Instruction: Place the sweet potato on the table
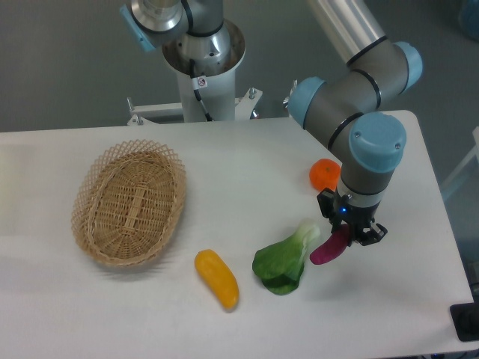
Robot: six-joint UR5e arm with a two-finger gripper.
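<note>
grey tubular arm (352,90) with light-blue round joint caps and a silver upper tube. white cylindrical base (203,71) on a white bracket, a black cable with a small red-marked label down it. black gripper (352,230), tiny blue light.

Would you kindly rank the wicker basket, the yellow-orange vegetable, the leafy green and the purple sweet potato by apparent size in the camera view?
1. Oval woven wicker basket
2. Leafy green bok choy
3. Yellow-orange oblong vegetable
4. Purple-magenta sweet potato, partly hidden by the tool, so this rank is unsure.
</note>
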